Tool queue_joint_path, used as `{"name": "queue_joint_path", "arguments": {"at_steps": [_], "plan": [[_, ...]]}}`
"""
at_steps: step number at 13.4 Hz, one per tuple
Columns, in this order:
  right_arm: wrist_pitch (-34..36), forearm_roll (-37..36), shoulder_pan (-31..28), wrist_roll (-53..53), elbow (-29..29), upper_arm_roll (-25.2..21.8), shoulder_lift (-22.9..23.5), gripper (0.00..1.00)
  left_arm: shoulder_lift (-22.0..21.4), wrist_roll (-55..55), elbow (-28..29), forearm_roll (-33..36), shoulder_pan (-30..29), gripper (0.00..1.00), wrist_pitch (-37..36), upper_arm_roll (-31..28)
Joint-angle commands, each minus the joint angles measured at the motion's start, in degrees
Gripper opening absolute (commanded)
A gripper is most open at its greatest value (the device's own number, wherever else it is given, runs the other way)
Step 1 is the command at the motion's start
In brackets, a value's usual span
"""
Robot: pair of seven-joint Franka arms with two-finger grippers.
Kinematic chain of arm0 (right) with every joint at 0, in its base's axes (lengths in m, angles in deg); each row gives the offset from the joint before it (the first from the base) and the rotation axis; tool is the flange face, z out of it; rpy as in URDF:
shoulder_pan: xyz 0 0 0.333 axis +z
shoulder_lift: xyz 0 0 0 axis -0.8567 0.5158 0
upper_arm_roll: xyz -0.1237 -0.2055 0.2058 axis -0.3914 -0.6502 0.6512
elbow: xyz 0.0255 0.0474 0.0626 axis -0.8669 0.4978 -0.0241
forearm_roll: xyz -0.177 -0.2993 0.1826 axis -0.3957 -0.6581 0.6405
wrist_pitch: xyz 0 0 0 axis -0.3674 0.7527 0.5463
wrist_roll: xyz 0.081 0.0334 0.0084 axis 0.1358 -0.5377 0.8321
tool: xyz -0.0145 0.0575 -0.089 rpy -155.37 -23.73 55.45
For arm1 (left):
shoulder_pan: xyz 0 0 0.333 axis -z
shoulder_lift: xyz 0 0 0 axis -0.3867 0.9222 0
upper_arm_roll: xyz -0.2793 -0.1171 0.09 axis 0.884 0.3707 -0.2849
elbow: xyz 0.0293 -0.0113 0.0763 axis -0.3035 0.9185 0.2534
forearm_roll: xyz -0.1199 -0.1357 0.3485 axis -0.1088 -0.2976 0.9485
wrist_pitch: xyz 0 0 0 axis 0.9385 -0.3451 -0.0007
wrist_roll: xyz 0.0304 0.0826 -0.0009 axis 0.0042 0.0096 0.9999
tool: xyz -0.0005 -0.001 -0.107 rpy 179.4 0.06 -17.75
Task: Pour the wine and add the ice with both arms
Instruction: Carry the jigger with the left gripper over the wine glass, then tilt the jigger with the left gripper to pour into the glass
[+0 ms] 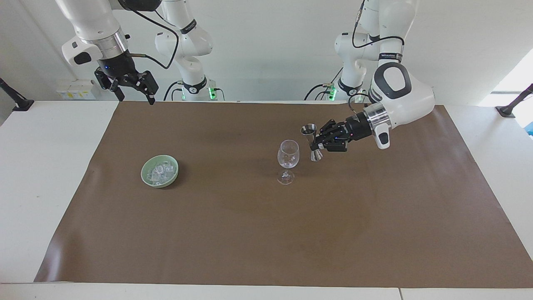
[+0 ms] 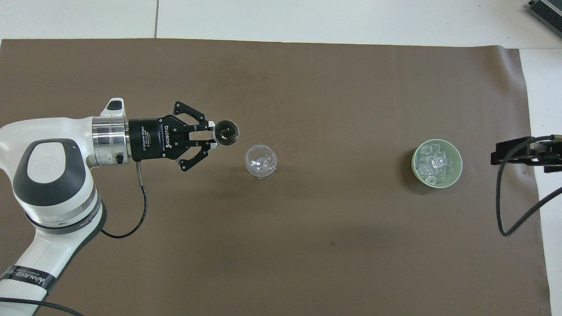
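I see a white desk [image 1: 37, 166] covered by a broad brown mat [image 1: 250, 233]. On the mat stand a clear stemmed glass [image 1: 287, 161] near its middle and, well apart toward the right arm's end, a pale green bowl [image 1: 146, 175] of clear ice cubes [image 1: 160, 171].
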Motion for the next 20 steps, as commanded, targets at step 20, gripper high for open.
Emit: {"name": "queue_joint_path", "arguments": {"at_steps": [20], "plan": [[0.33,0.26,-0.91,1.56,1.05,0.68,-1.05,1.0,-2.45,0.24,0.26,28.19,10.66,0.0,19.93,-0.59]]}}
